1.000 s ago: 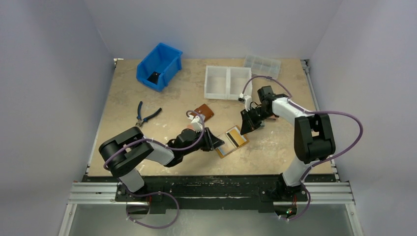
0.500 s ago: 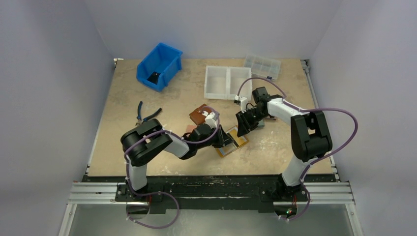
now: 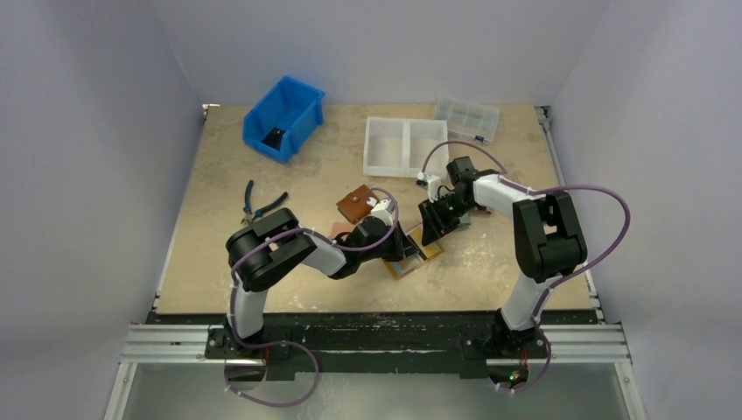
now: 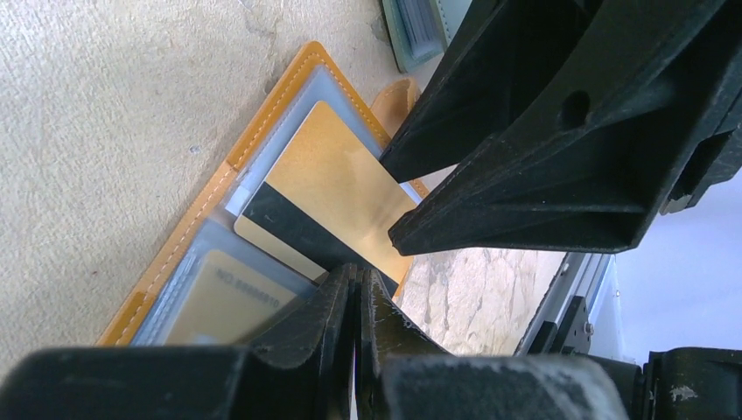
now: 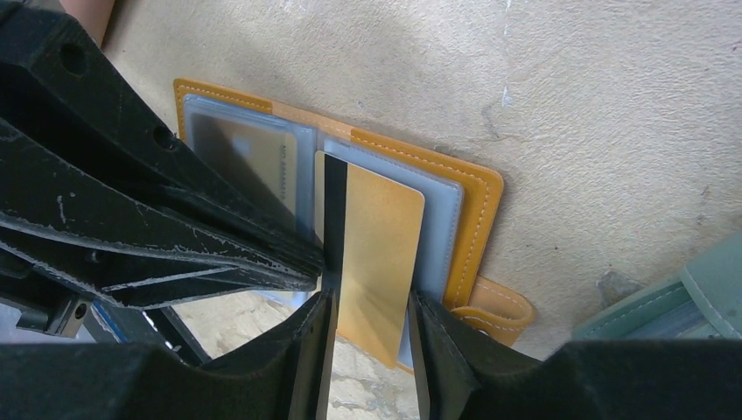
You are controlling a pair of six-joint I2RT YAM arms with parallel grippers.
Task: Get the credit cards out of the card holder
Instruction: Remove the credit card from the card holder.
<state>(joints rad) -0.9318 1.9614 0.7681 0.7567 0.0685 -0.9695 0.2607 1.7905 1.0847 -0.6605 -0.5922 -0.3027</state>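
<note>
Lying open on the table (image 3: 262, 175): card holder (image 5: 477, 227), one gold card (image 5: 372, 254) slid partway out of its sleeve. Left pincer (image 4: 357, 289) closed, pressing the sleeves to steady them. Right pincer (image 5: 367, 306) parted astride the card, apparently for extraction.

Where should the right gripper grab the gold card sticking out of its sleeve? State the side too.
Grip the gold card by its free end, which juts past the clear sleeve toward the card holder's middle fold. Come from that open side, right gripper fingers on its two long edges; it lies flat.
</note>
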